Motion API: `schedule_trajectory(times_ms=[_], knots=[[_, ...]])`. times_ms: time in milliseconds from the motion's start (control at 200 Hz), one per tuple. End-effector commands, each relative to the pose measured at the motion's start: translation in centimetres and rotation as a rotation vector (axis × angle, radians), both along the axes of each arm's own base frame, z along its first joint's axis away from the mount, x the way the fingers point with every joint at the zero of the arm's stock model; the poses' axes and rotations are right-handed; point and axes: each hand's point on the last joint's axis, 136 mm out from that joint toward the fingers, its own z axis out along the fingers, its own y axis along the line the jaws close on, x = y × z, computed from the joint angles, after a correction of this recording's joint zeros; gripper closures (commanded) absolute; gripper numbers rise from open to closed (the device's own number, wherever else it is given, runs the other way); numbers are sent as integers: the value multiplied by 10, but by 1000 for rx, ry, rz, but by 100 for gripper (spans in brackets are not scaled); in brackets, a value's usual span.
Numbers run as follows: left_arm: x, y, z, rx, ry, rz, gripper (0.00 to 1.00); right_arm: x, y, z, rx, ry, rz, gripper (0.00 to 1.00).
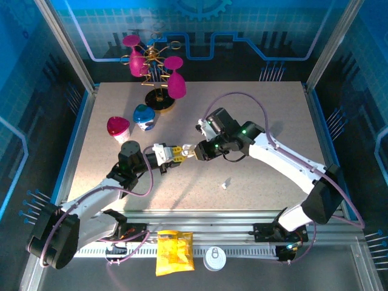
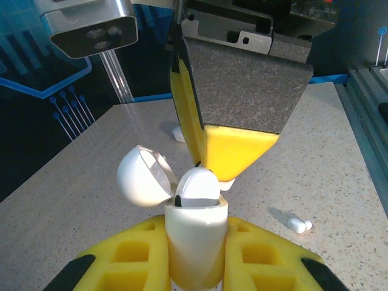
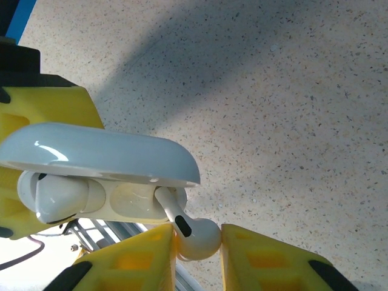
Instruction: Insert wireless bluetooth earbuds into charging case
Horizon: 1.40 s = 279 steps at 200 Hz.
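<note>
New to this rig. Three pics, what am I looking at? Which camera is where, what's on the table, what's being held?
Two robot arms share a table. The overhead view looks down from behind them; the other two pictures come from cameras on each wrist.

The left gripper is shut on a white charging case, lid flipped open. One earbud already sits in it. The right gripper pinches a second earbud, whose stem points into the free slot; it is not seated yet.

A third earbud lies loose on the table. At the back stand a rack with pink glasses, a blue and white cup and a pink cup. On the front rail lie a yellow packet and a white disc.
</note>
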Motion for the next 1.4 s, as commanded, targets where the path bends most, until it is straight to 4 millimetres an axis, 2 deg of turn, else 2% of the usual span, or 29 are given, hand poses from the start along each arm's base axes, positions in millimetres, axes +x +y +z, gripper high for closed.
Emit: schedule_trajectory(times_ms=[0,200,395,605,730,1016,1276,1391], knots=[[-4,-4,24,-45,-70,-35,98,-4,9,1,-22,-4,42,77],[-5,-6,22,-47,-53,-52,98,-4,19,8,-2,-16,69,76],[-4,-7,21,-46,-49,-53,98,-5,18,13,-4,-26,75,76],[-5,-7,19,-41,-46,-54,98,-7,10,11,-64,-25,77,77],[-5,-6,18,-33,-40,-50,98,-7,-1,8,-164,-49,78,78],[-2,-6,22,-41,-41,-35,98,-6,-10,0,-345,-100,96,77],[-2,-7,21,-48,-23,-42,98,-4,-19,3,-398,-125,88,77],[-2,-7,22,-55,-18,-46,98,-3,-15,5,-387,-133,101,77]])
